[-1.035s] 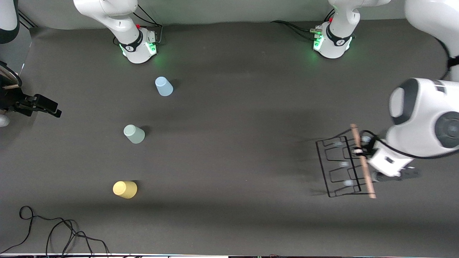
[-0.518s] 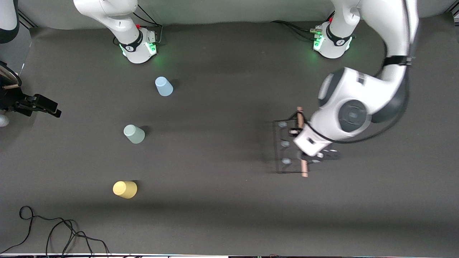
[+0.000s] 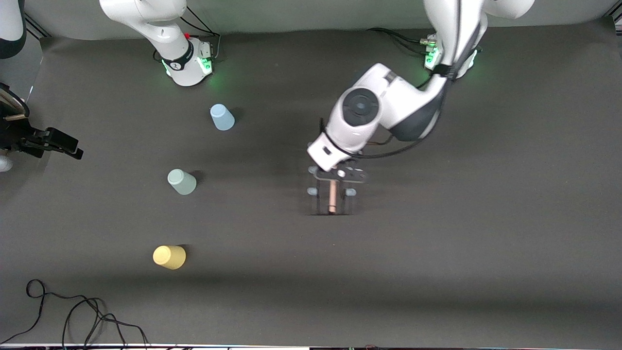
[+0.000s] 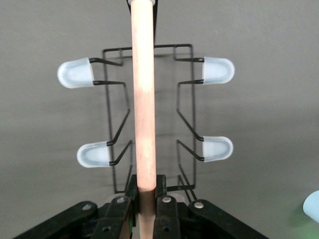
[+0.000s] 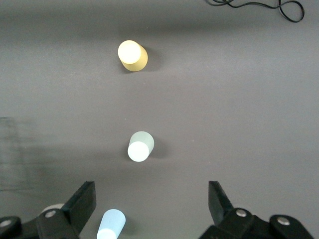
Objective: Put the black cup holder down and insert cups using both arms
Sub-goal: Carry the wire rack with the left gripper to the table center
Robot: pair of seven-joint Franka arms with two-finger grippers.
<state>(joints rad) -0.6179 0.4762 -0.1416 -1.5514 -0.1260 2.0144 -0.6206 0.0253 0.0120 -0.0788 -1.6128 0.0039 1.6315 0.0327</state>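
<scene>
My left gripper (image 3: 335,177) (image 4: 146,186) is shut on the light wooden rod (image 4: 143,99) of the black cup holder (image 3: 333,198) (image 4: 192,99) and holds it over the middle of the table. Pale-blue peg tips (image 4: 218,70) stick out on both sides of the rod. I cannot tell whether the wire base touches the table. Three cups stand toward the right arm's end: light blue (image 3: 222,117) (image 5: 110,224) farthest from the front camera, pale green (image 3: 182,182) (image 5: 140,146) between, yellow (image 3: 169,257) (image 5: 132,55) nearest. My right gripper (image 3: 68,146) (image 5: 151,196) waits open and empty, high at that end.
A black cable (image 3: 73,316) (image 5: 259,5) lies looped near the table's front edge at the right arm's end. The two green-lit arm bases (image 3: 187,65) stand along the edge farthest from the front camera. The left arm's bulky wrist (image 3: 359,116) hangs over the table's middle.
The left arm has swung the cup holder from the left arm's end of the table to its middle, turning the rod to point at the front camera. Cups and right arm are unmoved.
</scene>
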